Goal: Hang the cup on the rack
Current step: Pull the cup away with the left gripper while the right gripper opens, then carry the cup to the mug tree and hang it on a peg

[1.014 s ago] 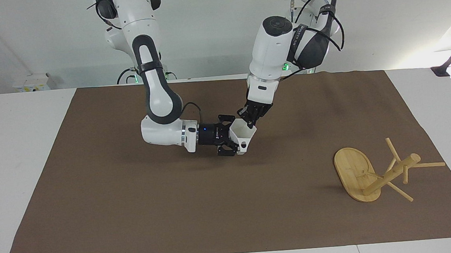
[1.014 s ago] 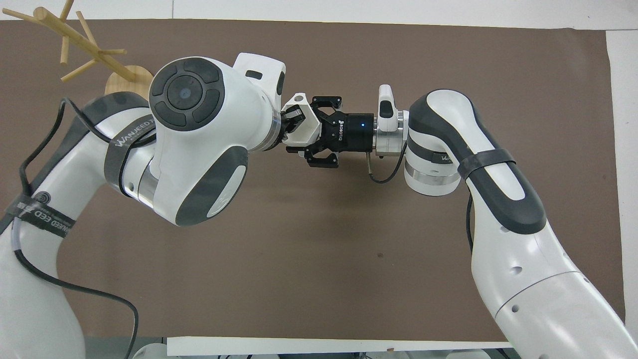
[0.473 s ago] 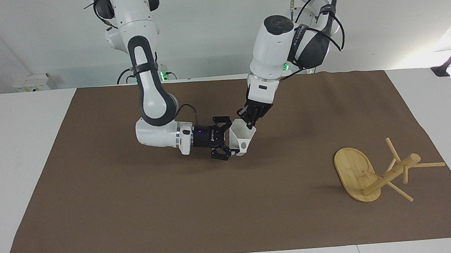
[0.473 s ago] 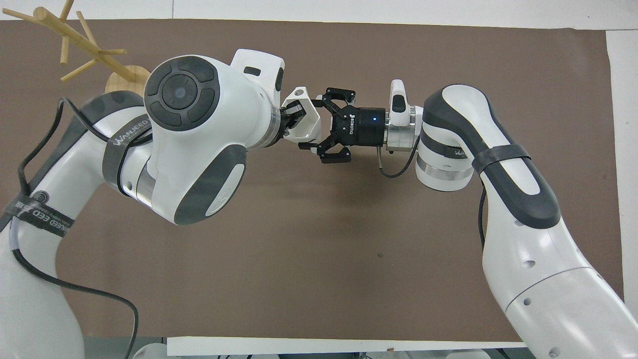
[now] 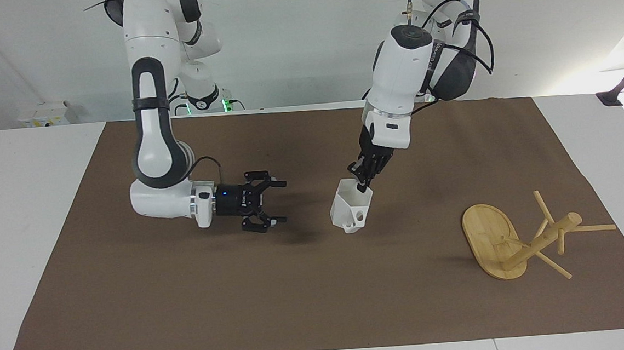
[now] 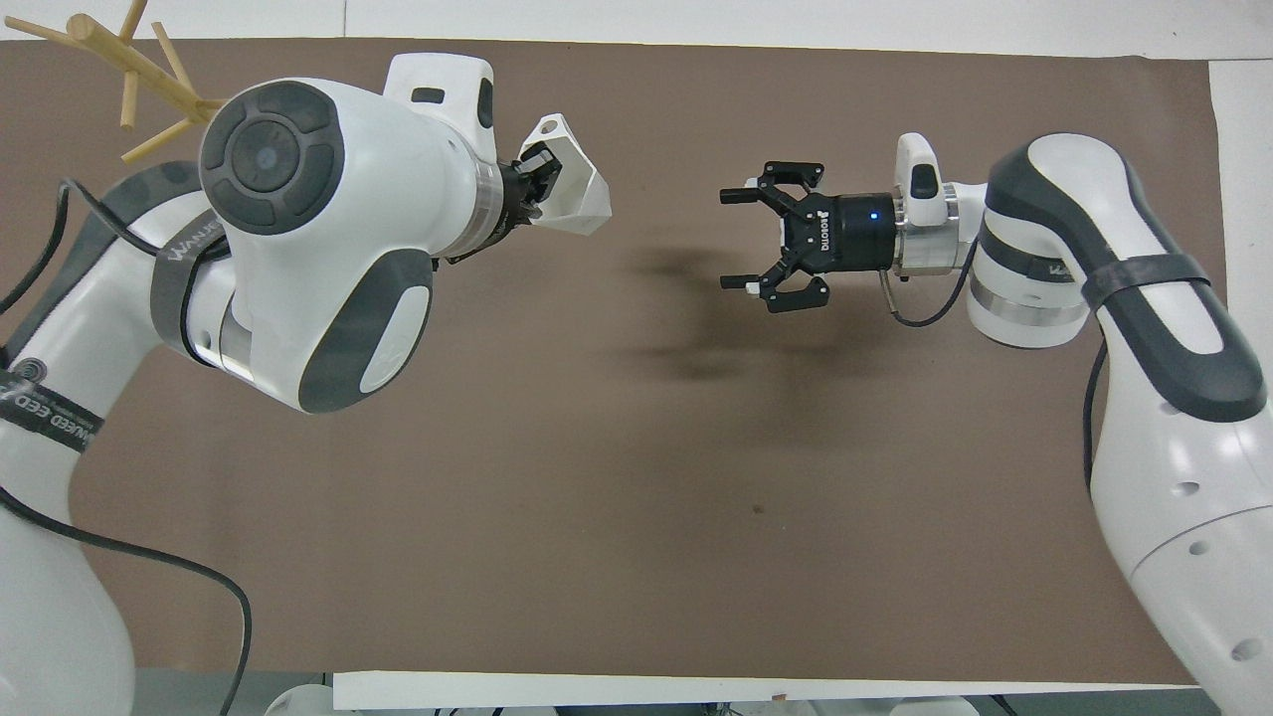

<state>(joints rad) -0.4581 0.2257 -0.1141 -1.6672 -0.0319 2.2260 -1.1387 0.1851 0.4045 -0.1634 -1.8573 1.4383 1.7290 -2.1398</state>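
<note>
We see the left hand [image 5: 363, 184] up over the middle of the brown mat [image 5: 188, 293], its fingers pinched together on the rim of the cup [image 5: 351, 212]. The cup hangs in the air from that grip, tilted, with its mouth turned up toward the hand and its handle pointing down at the mat. In the overhead view the same cup [image 6: 574, 185] shows just past the left arm's wrist, its faceted side and handle loop clear of everything else. The right hand [image 5: 273, 204] lies level and low over the mat, toward the right arm's end of the tabletop [image 5: 18, 217], pointing at the cup but well apart from it; its fingers stand spread wide and nothing sits between them. The rack [image 5: 520, 240] stands upright near the left arm's end of the mat, its oval base lying flat, its post rising and its thin pegs sticking out, all clear of the mat. The cup is well apart from the rack and touches none of its pegs.
</note>
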